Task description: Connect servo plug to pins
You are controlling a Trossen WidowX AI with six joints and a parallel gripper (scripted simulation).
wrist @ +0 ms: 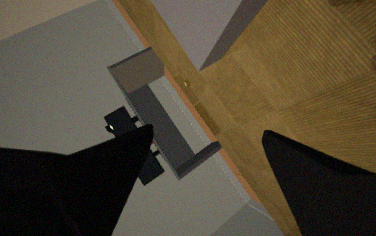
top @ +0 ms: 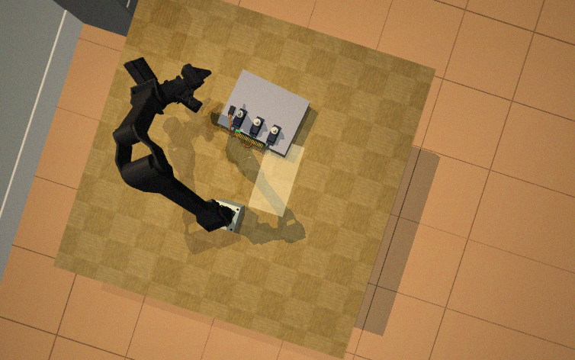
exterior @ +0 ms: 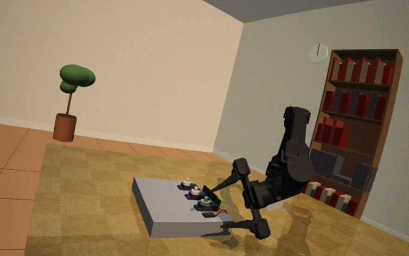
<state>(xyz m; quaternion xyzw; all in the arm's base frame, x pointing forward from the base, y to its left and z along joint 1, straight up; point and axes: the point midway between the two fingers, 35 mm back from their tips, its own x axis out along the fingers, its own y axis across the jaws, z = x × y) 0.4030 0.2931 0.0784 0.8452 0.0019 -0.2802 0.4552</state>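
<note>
The grey holder [top: 271, 93] [exterior: 168, 208] [wrist: 200, 20] carries three dark servos with pale round horns. What looks like the plug [top: 231, 110] [exterior: 208, 214], small and dark, lies on the holder's top beside the end servo, with an orange lead running to the edge. A row of thin yellow pins [top: 250, 139] sticks out from the near edge; green marks show at it, but the dot cannot be made out. My gripper [top: 204, 90] [exterior: 217, 208] [wrist: 207, 132] is wide open and empty, off the holder's left side in the top view. The plug is not visible in the wrist view.
An orange wire loop [top: 247, 146] hangs out beside the pins. The servos [top: 256, 126] [exterior: 195, 193] stand up from the holder close to the plug. The arm's pale base [top: 238, 214] stands on the patterned wooden surface. A bookcase [exterior: 356, 126] and a potted plant [exterior: 64, 128] are in the background.
</note>
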